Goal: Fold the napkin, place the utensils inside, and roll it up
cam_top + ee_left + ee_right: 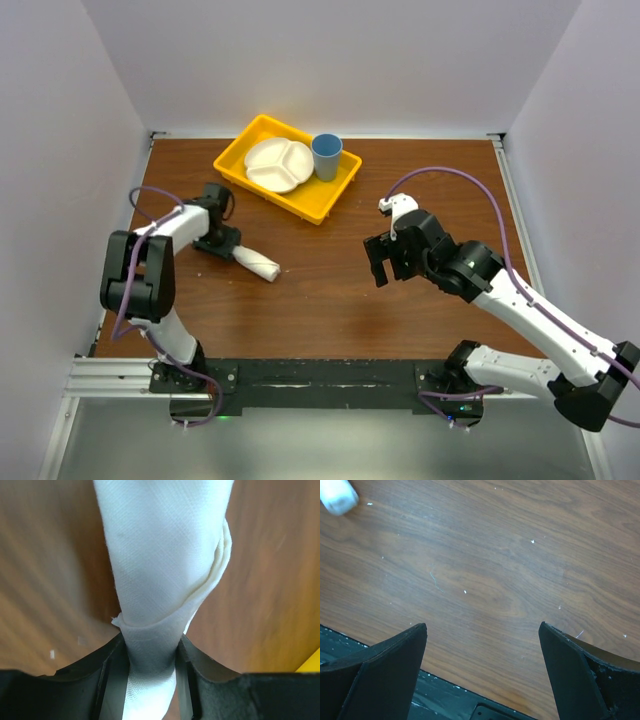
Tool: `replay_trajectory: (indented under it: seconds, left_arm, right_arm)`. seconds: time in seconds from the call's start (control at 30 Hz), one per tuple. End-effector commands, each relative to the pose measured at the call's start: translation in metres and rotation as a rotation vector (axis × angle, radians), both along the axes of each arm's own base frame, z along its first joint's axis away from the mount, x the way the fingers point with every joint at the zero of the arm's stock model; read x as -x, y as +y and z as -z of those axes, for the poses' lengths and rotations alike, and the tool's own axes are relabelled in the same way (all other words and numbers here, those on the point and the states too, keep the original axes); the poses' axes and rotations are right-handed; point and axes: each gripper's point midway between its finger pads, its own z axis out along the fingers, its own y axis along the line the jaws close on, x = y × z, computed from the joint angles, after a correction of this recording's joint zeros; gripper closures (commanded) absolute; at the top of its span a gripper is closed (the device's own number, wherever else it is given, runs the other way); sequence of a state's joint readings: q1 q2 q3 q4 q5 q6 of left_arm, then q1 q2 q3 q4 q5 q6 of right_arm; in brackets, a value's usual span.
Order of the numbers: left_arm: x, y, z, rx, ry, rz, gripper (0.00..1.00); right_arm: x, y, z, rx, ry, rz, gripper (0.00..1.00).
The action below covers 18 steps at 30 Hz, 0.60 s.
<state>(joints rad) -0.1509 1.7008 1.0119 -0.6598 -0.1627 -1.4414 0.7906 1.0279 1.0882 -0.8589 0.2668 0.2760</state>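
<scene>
The napkin [160, 555] is clenched by the left gripper [150, 652], lower centre; the right gripper [482, 630] is spread wide.

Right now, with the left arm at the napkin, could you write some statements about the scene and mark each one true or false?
1. The napkin is rolled up and lies on the table. True.
2. The right gripper holds the napkin. False: it is open above the table and holds nothing.
3. The left gripper is closed on one end of the napkin. True.
4. The blue cup stands on the table outside the yellow tray. False: it stands inside the tray, beside the white plate.
</scene>
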Motion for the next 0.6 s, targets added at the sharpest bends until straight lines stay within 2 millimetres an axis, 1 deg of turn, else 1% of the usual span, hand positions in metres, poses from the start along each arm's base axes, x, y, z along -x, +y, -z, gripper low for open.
replay_trajectory:
  seconds: [0.0, 0.03, 0.07, 0.1, 0.13, 0.17, 0.2, 0.27, 0.3, 0.4, 0.5, 0.53, 0.57]
  left_arm:
    - [-0.015, 0.071, 0.021, -0.142, 0.096, -0.021, 0.57]
    - [-0.021, 0.079, 0.02, -0.139, 0.092, -0.036, 0.57]
    - [-0.025, 0.092, 0.021, -0.134, 0.098, -0.075, 0.57]
    - [-0.035, 0.099, 0.021, -0.13, 0.098, -0.1, 0.57]
    - [-0.04, 0.104, 0.021, -0.126, 0.098, -0.116, 0.57]
    - [-0.044, 0.115, 0.023, -0.119, 0.1, -0.152, 0.57]
    - [-0.053, 0.118, 0.027, -0.098, 0.1, -0.165, 0.57]
    - [-0.055, 0.129, 0.032, -0.073, 0.118, -0.227, 0.57]
    - [-0.063, 0.131, 0.035, -0.059, 0.114, -0.238, 0.57]
    - [-0.07, 0.14, 0.04, -0.053, 0.141, -0.28, 0.53]
    - [-0.08, 0.141, 0.039, -0.039, 0.143, -0.293, 0.5]
    - [-0.081, 0.141, 0.037, -0.042, 0.142, -0.296, 0.48]
    - [-0.083, 0.142, 0.033, -0.043, 0.135, -0.297, 0.42]
  right_arm:
    - [-0.007, 0.007, -0.008, -0.024, -0.023, -0.004, 0.02]
    - [-0.008, 0.006, -0.008, -0.019, -0.022, 0.0, 0.02]
    - [-0.008, 0.007, -0.007, -0.017, -0.019, -0.003, 0.02]
    - [-0.008, 0.007, -0.007, -0.013, -0.018, -0.003, 0.02]
    - [-0.008, 0.005, -0.007, -0.008, -0.018, 0.001, 0.02]
    - [-0.008, 0.005, -0.007, -0.007, -0.017, 0.001, 0.02]
    - [-0.007, 0.006, -0.005, -0.004, -0.012, -0.002, 0.02]
    - [-0.007, 0.006, -0.006, -0.007, -0.011, -0.002, 0.02]
    - [-0.007, 0.006, -0.006, -0.009, -0.01, -0.003, 0.02]
    - [-0.006, 0.006, -0.005, -0.009, -0.003, 0.0, 0.02]
    - [-0.006, 0.005, -0.006, -0.006, -0.004, 0.001, 0.02]
    - [-0.006, 0.004, -0.007, -0.005, -0.006, 0.003, 0.02]
    - [-0.006, 0.004, -0.007, -0.005, -0.005, 0.004, 0.02]
